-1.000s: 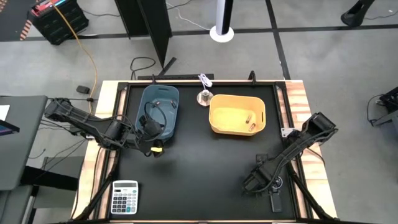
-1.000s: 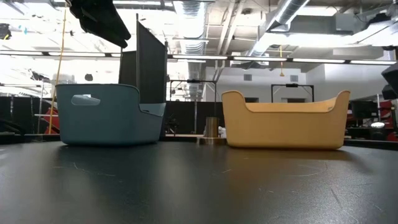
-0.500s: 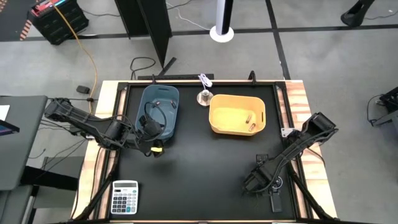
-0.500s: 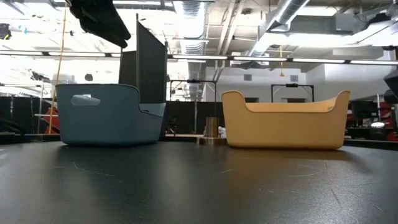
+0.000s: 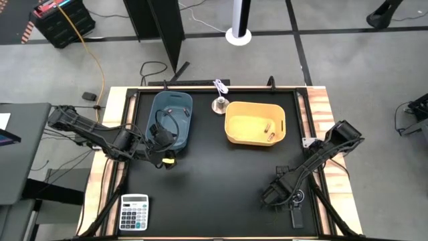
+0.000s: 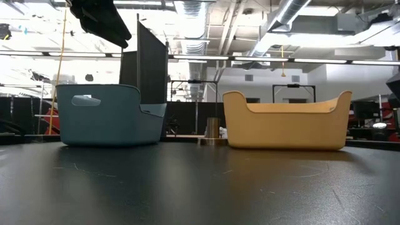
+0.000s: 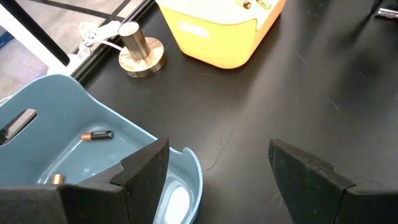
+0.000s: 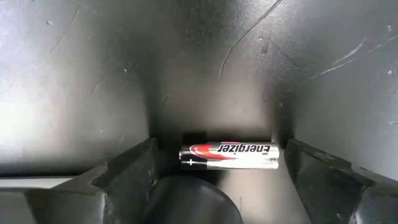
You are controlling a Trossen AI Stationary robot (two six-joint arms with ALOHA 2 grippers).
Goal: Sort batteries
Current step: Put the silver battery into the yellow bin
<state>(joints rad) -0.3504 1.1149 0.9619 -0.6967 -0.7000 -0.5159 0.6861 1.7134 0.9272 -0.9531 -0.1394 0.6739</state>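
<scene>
My right gripper (image 8: 219, 163) is open and low over the table near its right near corner (image 5: 274, 194). A silver-and-black battery (image 8: 229, 155) lies flat on the table between its two fingers, crosswise, and touches neither of them. My left gripper (image 7: 214, 165) is open above the near end of the blue bin (image 5: 172, 119), one finger over the rim. In the blue bin lie a dark battery with an orange end (image 7: 97, 135) and a second one (image 7: 177, 203) whose orange end shows. Two batteries (image 5: 270, 131) lie in the yellow bin (image 5: 255, 123).
A brass-coloured metal post (image 7: 140, 52) stands between the two bins at the far edge. A grey-white calculator (image 5: 134, 212) lies at the left near corner, and a black handheld gadget (image 5: 296, 215) lies just beside my right gripper. The dark tabletop (image 6: 200, 187) lies bare in the middle.
In the low view, a dark part of the right arm at the picture's right edge is still in sight. The high view shows no shift of either gripper or of any battery.
</scene>
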